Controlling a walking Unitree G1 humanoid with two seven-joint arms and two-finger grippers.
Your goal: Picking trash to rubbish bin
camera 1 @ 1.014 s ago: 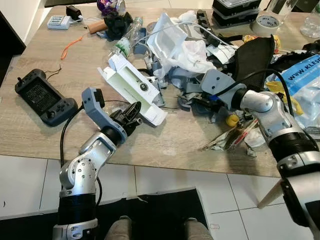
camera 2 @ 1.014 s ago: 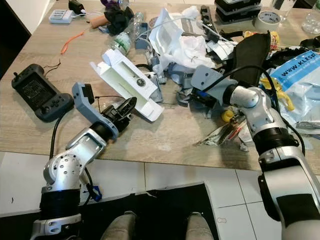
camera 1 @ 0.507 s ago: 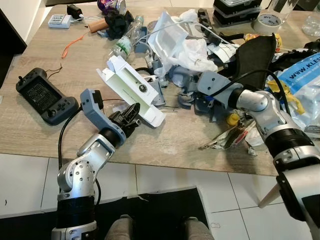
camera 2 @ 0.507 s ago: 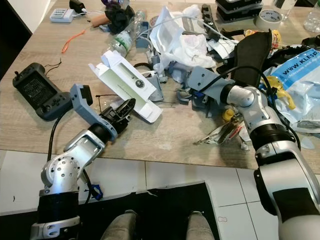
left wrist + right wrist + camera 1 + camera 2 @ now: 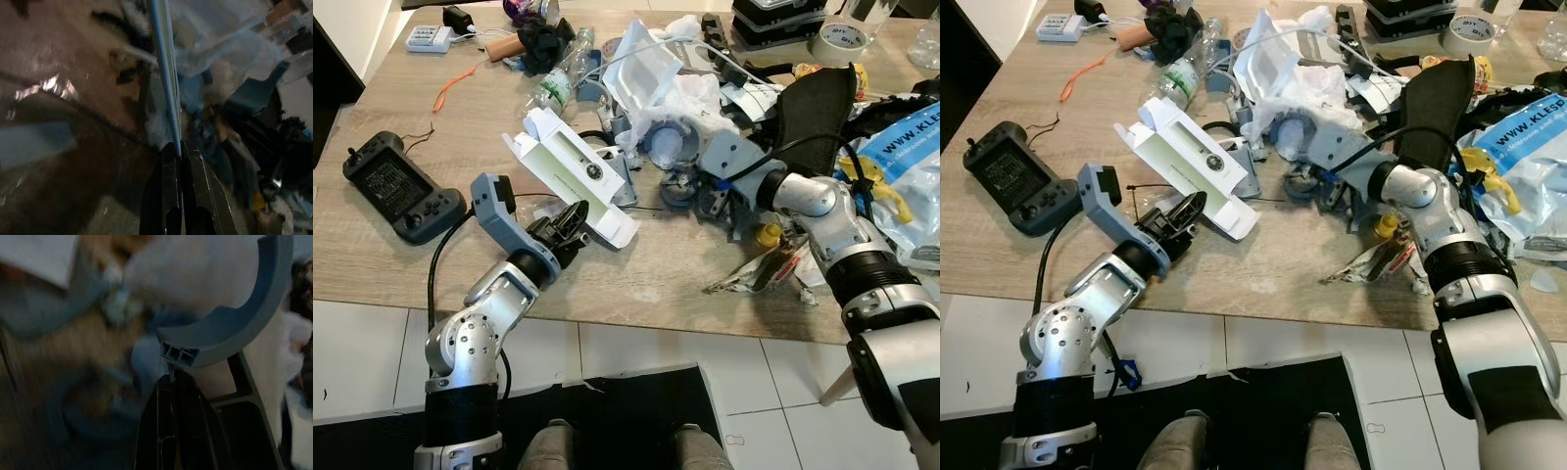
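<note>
A heap of trash covers the wooden table: white plastic bags, grey-blue plastic scraps and a clear bottle. An opened white carton lies at the heap's left edge. My left gripper is shut on the carton's near flap; in the left wrist view the thin card edge runs out from between the fingertips. My right gripper is pushed into the scraps at the middle of the heap. In the right wrist view it is shut at the end of a curved grey plastic piece.
A black game controller lies at the left. An orange cord is farther back. A black bag, a blue printed bag and a tape roll crowd the right. A foil wrapper lies near the table's front edge.
My right gripper has pushed farther into the heap, shifting the white bags and uncovering a pale blue round thing. The left gripper held almost still.
</note>
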